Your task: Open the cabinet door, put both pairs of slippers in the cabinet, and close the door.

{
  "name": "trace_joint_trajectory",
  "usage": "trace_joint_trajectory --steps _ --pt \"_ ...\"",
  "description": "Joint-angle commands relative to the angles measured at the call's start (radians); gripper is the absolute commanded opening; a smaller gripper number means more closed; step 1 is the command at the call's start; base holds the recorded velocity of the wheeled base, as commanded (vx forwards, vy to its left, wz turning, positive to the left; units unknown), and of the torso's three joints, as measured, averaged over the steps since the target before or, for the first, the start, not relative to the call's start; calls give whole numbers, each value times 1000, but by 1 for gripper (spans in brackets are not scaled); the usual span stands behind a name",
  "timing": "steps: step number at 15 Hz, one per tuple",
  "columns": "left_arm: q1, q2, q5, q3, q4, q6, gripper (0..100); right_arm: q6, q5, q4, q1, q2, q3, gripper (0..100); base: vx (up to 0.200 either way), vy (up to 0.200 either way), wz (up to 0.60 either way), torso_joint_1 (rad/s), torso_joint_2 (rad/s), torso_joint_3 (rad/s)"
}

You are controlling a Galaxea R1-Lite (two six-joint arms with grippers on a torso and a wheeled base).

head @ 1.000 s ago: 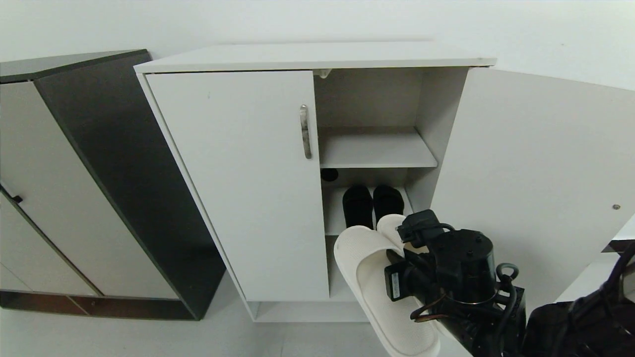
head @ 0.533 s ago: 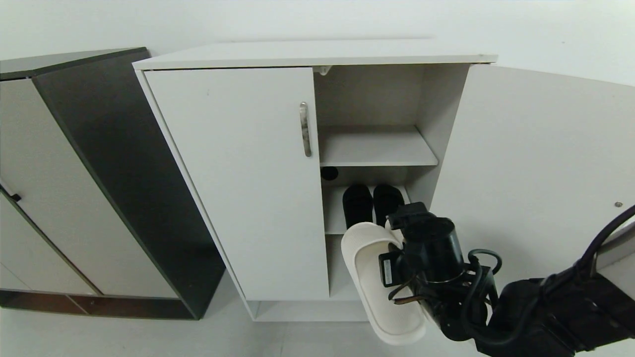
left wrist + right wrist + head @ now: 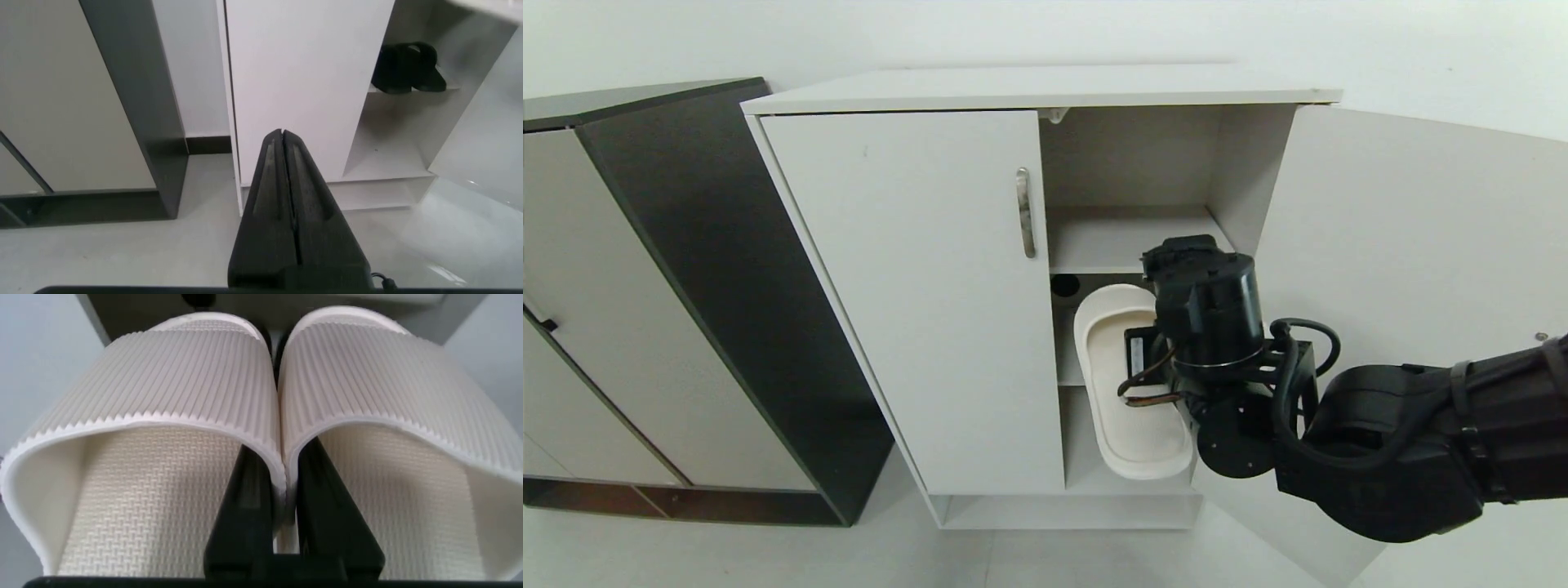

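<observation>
A white cabinet [image 3: 1029,88] stands with its left door [image 3: 915,302] closed and its right door [image 3: 1405,245] swung open. My right gripper [image 3: 278,486] is shut on the inner straps of the pair of white slippers [image 3: 204,384], holding them side by side. In the head view the white slippers [image 3: 1123,425] hang in the cabinet opening at middle-shelf height. A pair of black slippers [image 3: 409,67] sits on the middle shelf. My left gripper [image 3: 282,137] is shut on nothing, low over the floor in front of the closed door.
A dark grey cabinet [image 3: 711,269] stands a little way off the white cabinet's left side. The closed door carries a metal handle [image 3: 1025,214]. The upper shelf [image 3: 1135,241] is bare. Pale floor [image 3: 768,555] stretches in front.
My right arm has carried the white slippers up and forward from in front of the cabinet into its opening. They now cover the black slippers in the head view.
</observation>
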Motion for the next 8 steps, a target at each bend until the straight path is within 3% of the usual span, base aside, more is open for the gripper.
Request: trace_joint_trajectory --steps 1,8 --pt "-1 1 0 0 0 0 0 -4 0 -1 11 -9 -46 0 0 0 0 0 0 0" --pt "1 0 1 0 0 3 0 -4 0 -49 5 -3 -48 0 0 0 0 0 0 0"
